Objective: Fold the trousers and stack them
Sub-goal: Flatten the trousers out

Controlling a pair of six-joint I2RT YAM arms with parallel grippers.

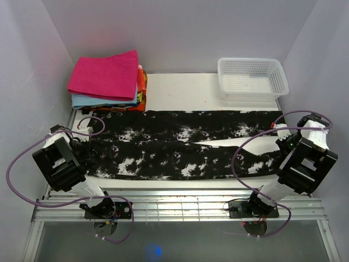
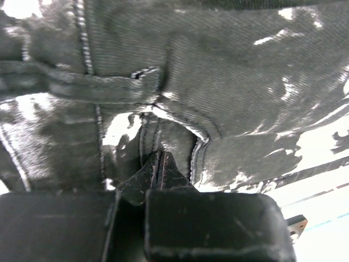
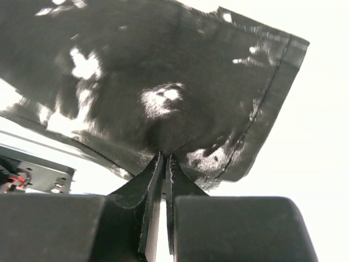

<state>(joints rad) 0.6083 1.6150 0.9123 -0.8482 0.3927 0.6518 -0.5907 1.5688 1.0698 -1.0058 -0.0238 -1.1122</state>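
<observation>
The trousers (image 1: 180, 147) lie stretched out flat across the desk (image 1: 180, 90), running left to right and filling most of its width. The waist is at the left end and the two legs run off to the right, where they part and a thin wedge of white desk shows between them. Each arm has taken one end. The left hand (image 2: 161, 166) is closed tight on a pinch of fabric at the waist end, just below a belt loop and a curved pocket seam. The right hand (image 3: 164, 164) is likewise clamped on the edge of a leg close to its stitched hem, and the cloth puckers where the fingers meet. From above I cannot say for certain which leg it has. Holding both ends at once makes sense to me: the cloth is long and limp, so with two matched grips the garment can be lifted or carried over in one even fold instead of dragging and bunching. Nothing is folded yet, so I judge this to be the very start of the first fold. At the far left sits a stack of folded cloths, a pink one (image 1: 106, 73) on top of a light-blue one (image 1: 98, 101) with orange (image 1: 142, 82) showing at the side, presumably where the folded trousers belong. A white basket (image 1: 253, 98) stands at the far right.
</observation>
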